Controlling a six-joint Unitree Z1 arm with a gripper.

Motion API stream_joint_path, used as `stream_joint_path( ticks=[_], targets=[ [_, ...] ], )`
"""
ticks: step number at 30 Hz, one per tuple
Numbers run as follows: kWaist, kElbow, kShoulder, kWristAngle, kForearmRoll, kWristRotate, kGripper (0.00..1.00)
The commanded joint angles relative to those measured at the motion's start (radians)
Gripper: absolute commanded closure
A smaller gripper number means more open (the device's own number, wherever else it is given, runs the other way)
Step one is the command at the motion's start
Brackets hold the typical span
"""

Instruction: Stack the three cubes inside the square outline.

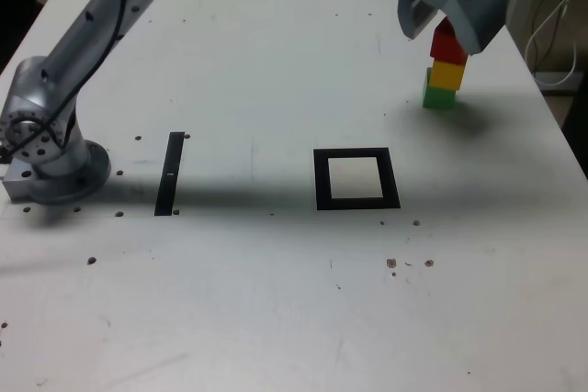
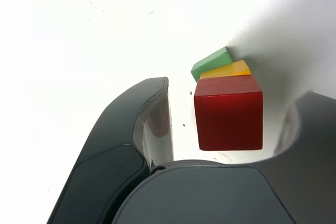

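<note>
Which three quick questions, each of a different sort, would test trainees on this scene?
1. Multiple choice: which cube tops the stack? (a) green (b) yellow (c) red
2. True or false: the stack stands inside the square outline.
3. Fill in: the cube at the bottom of the stack is ____.

Key: 1 c, the red cube; 2 false; 3 green.

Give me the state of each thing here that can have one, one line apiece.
Fingers: open, one each side of the red cube
Red cube: topmost, on the yellow
Yellow cube: mid-stack
Green cube: bottom, outside the outline
Square outline: empty
</note>
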Motion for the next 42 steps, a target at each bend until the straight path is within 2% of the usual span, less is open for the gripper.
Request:
stream_joint_path(
  ticks=[1, 7, 16, 27, 35, 42],
  targets=[
    [0.002, 0.001, 0.006, 0.004, 0.004, -0.003, 0.41],
    [0.002, -0.001, 0.014, 0.003, 0.006, -0.007, 0.55],
    [0.002, -0.008, 0.018, -0.004, 0.013, -0.009, 0.69],
    [0.001, -0.027, -0.006, -0.01, 0.038, -0.016, 0.77],
    [-0.015, 0.012, -0.096, -0.003, 0.048, -0.051, 0.81],
    [-0.067, 0.235, -0.239, 0.014, 0.038, -0.193, 0.81]
  ],
)
